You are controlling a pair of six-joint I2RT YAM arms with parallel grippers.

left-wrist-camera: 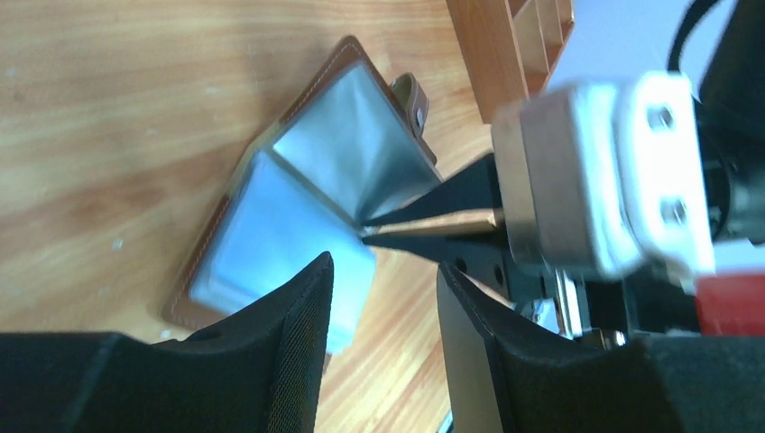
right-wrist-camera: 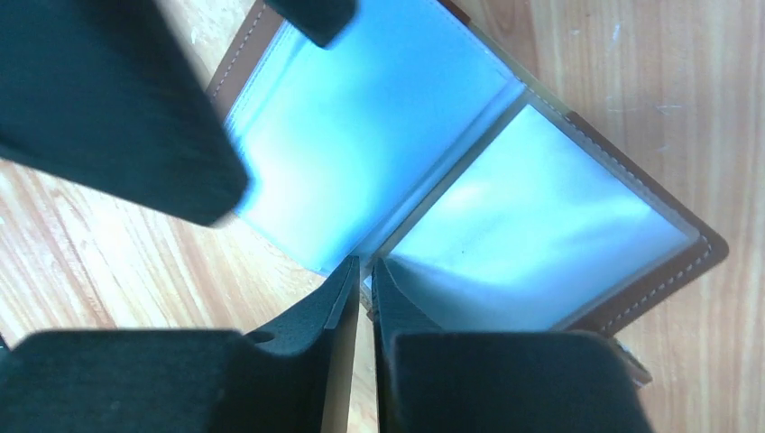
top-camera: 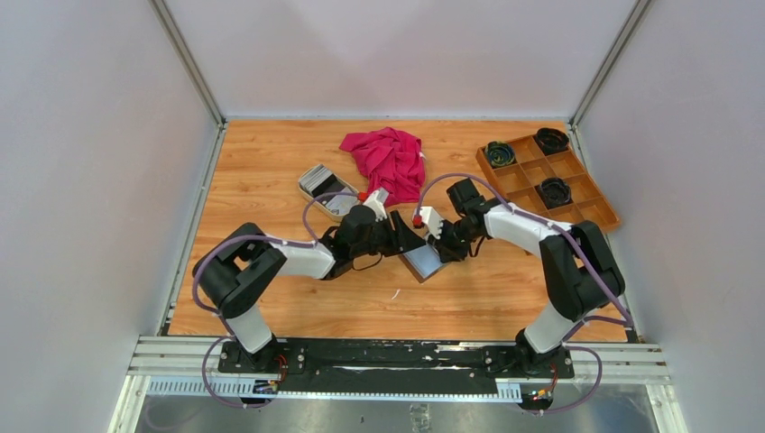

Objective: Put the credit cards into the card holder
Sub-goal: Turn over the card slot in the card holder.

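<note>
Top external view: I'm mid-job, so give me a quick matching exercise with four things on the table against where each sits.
Things:
1. crumpled red cloth
2. open brown leather card holder
3. brown wooden compartment tray
4. beige rectangular box

Places:
A. far right corner of the wooden table
B. middle, lying open
C. far side, middle
D. just left of the cloth

Pairs: 1-C, 2-B, 3-A, 4-D

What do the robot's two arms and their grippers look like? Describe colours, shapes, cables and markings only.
Both the left arm and right arm have white link shells between bulky black joints, with lilac cables looping alongside. Each wrist carries a white boxy block and a small red mark. The left gripper and right gripper have matte black, wedge-shaped fingers tapering to thin tips.
</note>
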